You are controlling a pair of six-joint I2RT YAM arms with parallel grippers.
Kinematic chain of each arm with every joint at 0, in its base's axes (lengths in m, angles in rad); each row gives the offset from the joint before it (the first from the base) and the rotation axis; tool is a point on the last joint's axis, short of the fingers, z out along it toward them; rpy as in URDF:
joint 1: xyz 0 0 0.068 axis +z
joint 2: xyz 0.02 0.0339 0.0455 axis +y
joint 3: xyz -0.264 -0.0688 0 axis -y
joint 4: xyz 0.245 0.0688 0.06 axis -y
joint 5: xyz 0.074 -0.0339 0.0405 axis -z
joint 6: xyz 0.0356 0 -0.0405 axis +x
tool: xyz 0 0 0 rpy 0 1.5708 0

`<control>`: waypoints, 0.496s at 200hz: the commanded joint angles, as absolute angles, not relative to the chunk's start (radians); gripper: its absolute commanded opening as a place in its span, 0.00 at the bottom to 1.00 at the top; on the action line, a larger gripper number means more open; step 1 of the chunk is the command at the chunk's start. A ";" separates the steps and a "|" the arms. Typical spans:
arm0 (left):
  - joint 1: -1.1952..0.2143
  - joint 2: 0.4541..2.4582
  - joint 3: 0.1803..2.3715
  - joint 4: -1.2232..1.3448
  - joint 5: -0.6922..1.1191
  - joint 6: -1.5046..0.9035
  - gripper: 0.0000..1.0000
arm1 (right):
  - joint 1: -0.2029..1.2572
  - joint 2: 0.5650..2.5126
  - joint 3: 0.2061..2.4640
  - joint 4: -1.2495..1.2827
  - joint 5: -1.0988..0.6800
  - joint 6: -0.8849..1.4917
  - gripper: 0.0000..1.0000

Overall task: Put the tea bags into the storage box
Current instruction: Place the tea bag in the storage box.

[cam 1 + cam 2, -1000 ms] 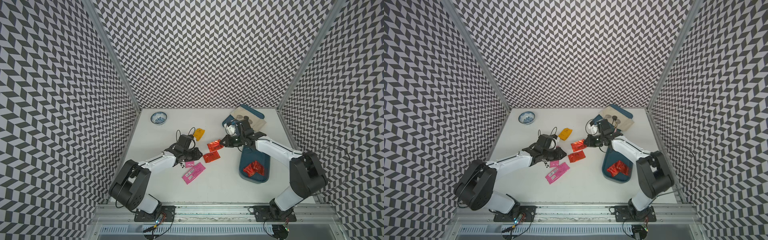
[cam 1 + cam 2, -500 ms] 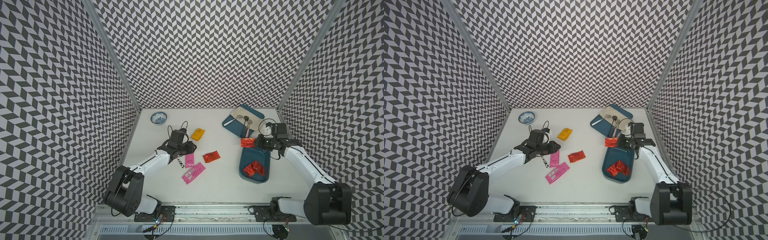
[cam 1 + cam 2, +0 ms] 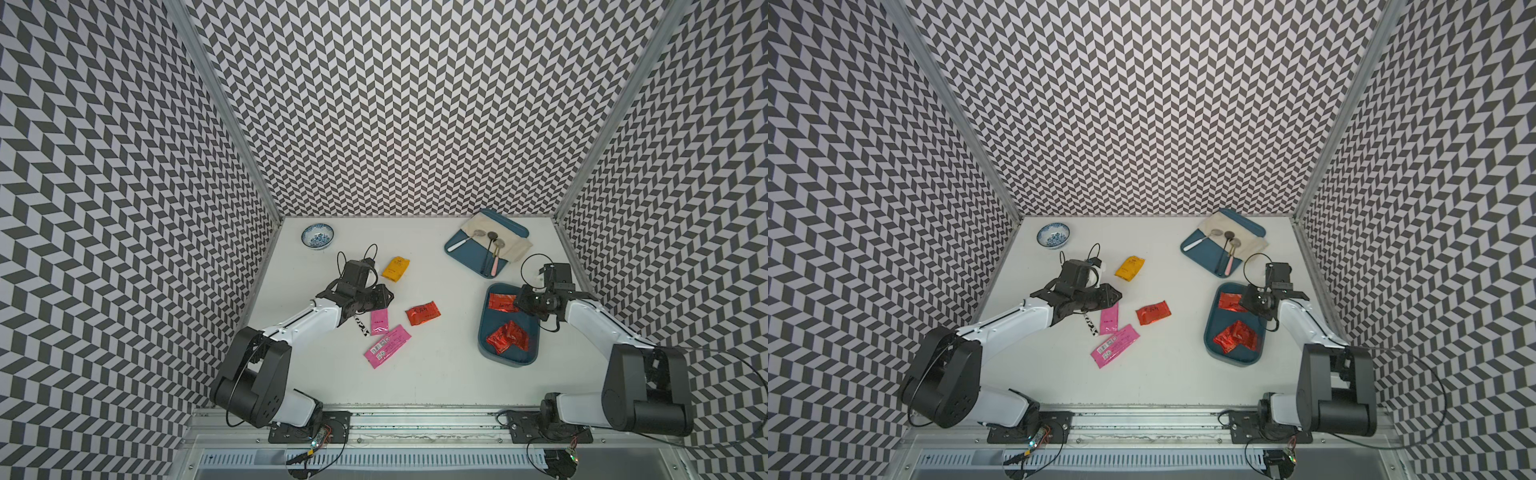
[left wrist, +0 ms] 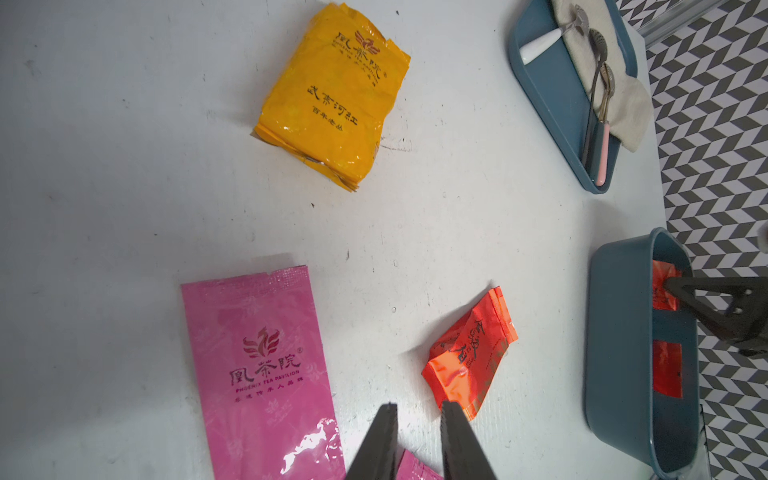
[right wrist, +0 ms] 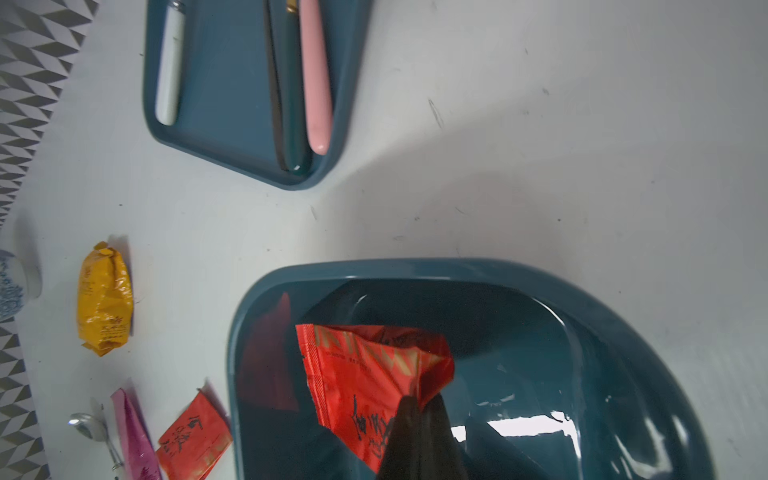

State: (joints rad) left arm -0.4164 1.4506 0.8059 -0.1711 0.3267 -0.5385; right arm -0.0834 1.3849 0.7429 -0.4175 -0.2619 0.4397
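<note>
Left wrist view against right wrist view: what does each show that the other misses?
Only left wrist: the left gripper, slightly open and empty, and the beige cloth. Only right wrist: a loose spoon and the bowl. Both: the yellow packet, the red packet on the table, the box, and the right gripper shut on another red packet.

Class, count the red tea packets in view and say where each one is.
4. One packet lies on the table; two lie in the box; the right hand holds one over the box. More could hide beneath the boxed ones.
</note>
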 commanded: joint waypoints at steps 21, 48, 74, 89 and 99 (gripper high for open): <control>-0.416 1.400 0.768 -0.195 0.307 -0.520 0.24 | -0.083 1.367 0.761 -0.352 -0.231 0.450 0.18; -0.415 1.390 0.752 -0.191 0.311 -0.528 0.24 | -0.078 1.282 0.779 -0.377 -0.205 0.426 0.36; -0.416 1.400 0.752 -0.189 0.317 -0.527 0.24 | -0.019 1.243 0.810 -0.382 -0.271 0.403 0.41; -0.416 1.414 0.755 -0.190 0.324 -0.525 0.24 | 0.069 1.264 0.837 -0.383 -0.306 0.392 0.41; -0.417 1.425 0.756 -0.190 0.330 -0.525 0.24 | 0.152 1.284 0.856 -0.373 -0.320 0.382 0.42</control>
